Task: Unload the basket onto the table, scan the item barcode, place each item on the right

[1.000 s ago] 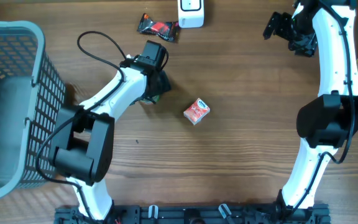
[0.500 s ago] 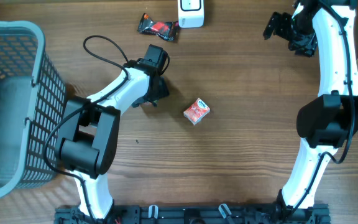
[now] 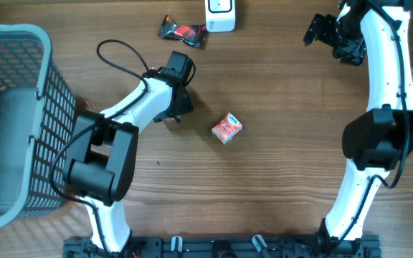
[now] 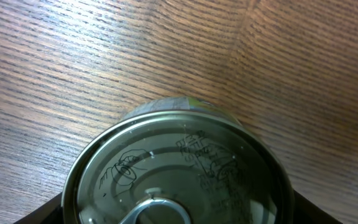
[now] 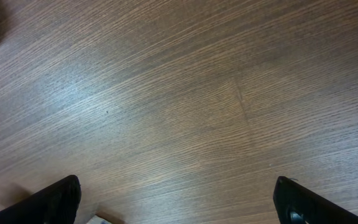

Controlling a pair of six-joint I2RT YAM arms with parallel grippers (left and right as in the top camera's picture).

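Overhead, the left end effector (image 3: 178,102) is down at the desk (image 3: 285,158), well apart from the far white scanner (image 3: 221,14), so the scan looks not yet done. In the left wrist view the can (image 4: 179,177) stands between its jaws, but whether they grip it cannot be told. In the right wrist view the right end effector (image 5: 182,202) gapes, empty.

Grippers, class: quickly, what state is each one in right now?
Left gripper: jaws flank the can; grip cannot be told.
Right gripper: open, holding nothing.

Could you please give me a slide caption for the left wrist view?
Pull-tab can seen from above, upright on the wooden table, filling the lower frame.
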